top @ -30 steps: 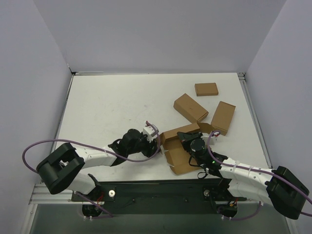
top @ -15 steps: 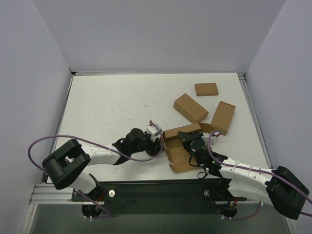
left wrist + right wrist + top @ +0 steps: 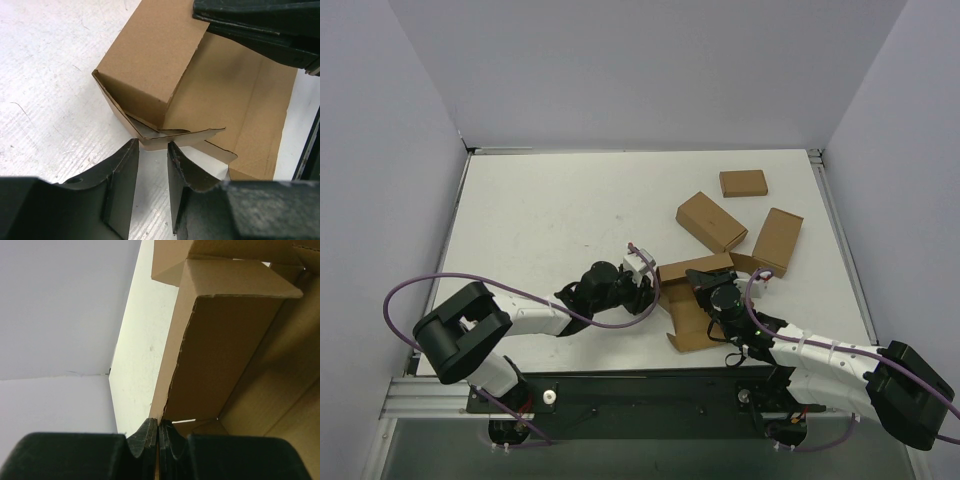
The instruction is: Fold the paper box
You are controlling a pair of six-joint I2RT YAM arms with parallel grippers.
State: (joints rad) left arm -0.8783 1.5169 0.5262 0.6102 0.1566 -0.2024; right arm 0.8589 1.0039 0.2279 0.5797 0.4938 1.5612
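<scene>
1. Top view: the paper box [image 3: 692,322] lies half-formed on the tabletop [image 3: 540,220], near edge, between the left gripper [image 3: 646,287] and the right gripper [image 3: 703,284].
2. Left wrist: the fingers [image 3: 120,185] are apart at the box's corner flap; centre on it before pinching.
3. Right wrist: the fingers [image 3: 145,436] are together, clamped on a thin wall edge; anchor firmly.

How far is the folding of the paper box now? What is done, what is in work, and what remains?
Done: one long side of the paper box stands up. In hand: the right pincer is shut on the box's cardboard edge; the left pincer, open, is at the loose corner flap. Left: the wide panel lies flat, so the box is not closed.
</scene>
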